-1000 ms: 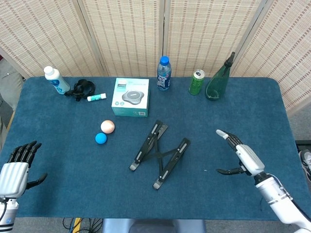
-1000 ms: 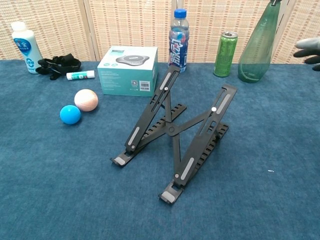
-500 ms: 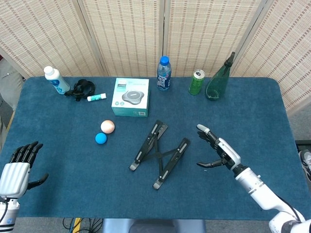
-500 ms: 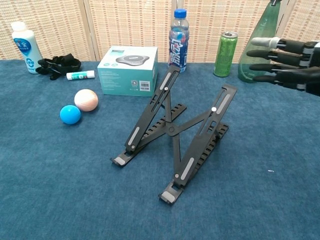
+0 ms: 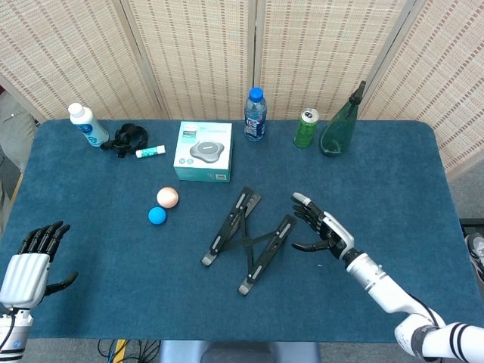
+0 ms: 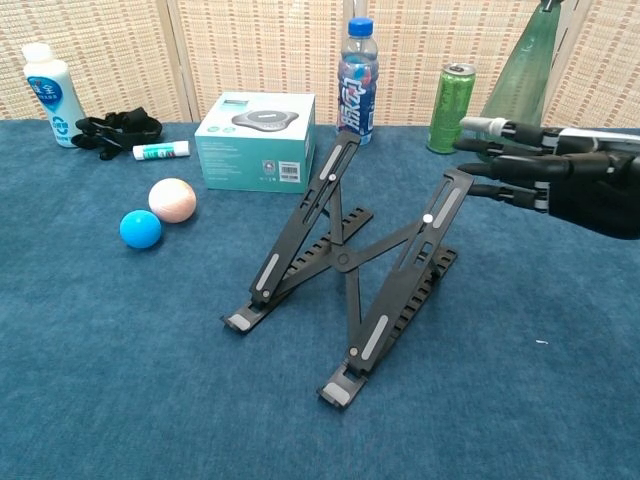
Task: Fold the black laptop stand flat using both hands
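Surface, covered in blue cloth, carries everything we describe. Near its middle stands the black laptop stand, still raised: two long rails joined by crossed struts, their rear ends lifted and their front feet down on the cloth. We judge it stiff, light and hinged, likely to skid on the cloth if pushed from one side only, and apt to nip whatever lies between the struts as they close. We would take hold of the two rails near their raised rear ends, one hand to each, and keep clear of the central pivot.

Behind it, along the far edge, we see a green glass bottle, a teal box, a water bottle, a green can and a white bottle; left of the stand lie a peach ball and a blue ball.

Our right hand hovers just beside the raised end of the nearer rail; its fingers are spread and extended toward the stand, grasping nothing, and we cannot tell whether a fingertip touches the rail. Our left hand sits at the near left corner, well apart from the stand, fingers released and holding nothing.
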Available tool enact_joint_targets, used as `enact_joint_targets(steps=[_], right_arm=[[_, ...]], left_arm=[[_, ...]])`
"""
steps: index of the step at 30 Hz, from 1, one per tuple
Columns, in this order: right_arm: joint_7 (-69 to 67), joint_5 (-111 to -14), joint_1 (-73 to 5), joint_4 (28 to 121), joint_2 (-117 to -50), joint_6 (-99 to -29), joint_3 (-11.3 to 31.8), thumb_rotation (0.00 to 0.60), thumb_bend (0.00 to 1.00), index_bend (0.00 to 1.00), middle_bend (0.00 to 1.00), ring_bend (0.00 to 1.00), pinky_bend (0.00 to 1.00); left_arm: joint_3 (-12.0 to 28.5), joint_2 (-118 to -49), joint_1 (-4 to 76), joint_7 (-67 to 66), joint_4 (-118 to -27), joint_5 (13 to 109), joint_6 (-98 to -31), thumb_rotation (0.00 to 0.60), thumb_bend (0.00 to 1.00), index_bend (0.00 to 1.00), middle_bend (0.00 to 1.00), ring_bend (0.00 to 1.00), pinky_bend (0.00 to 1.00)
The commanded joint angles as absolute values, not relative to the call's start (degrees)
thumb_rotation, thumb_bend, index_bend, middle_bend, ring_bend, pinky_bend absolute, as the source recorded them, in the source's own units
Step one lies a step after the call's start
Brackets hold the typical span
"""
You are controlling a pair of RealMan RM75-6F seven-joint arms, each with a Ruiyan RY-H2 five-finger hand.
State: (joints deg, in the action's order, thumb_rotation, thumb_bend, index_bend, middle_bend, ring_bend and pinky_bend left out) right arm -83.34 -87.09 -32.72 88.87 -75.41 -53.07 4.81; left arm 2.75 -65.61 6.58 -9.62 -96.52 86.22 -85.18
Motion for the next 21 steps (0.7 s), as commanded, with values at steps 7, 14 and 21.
enact_joint_targets(steps=[7, 14, 21], right_arm=[[-92.1, -92.2, -34.7, 85.2, -80.5, -55.8, 3.4, 0.6, 0.0, 0.0, 0.07, 0.0, 0.0], [-94.4, -96.7, -34.5, 86.9, -80.3, -61.6, 1.2, 0.6, 0.0, 0.0, 0.09, 0.0, 0.0], [-94.0, -101.5, -36.1, 91.9, -78.3, -66.0, -0.1, 0.6, 0.0, 0.0, 0.09, 0.0, 0.0]], left_arm=[[2.5, -65.1, 6.3, -10.0, -97.3, 86.1, -85.3, 0.6, 0.15, 0.1, 0.07, 0.09, 0.07], [2.4, -64.8, 6.1, -10.4, -97.8, 86.1, -85.4, 0.6, 0.15, 0.12, 0.07, 0.09, 0.07], [2.4, -64.6, 6.3, -10.9, -98.4, 86.3, -85.2, 0.6, 0.15, 0.12, 0.07, 0.09, 0.07]])
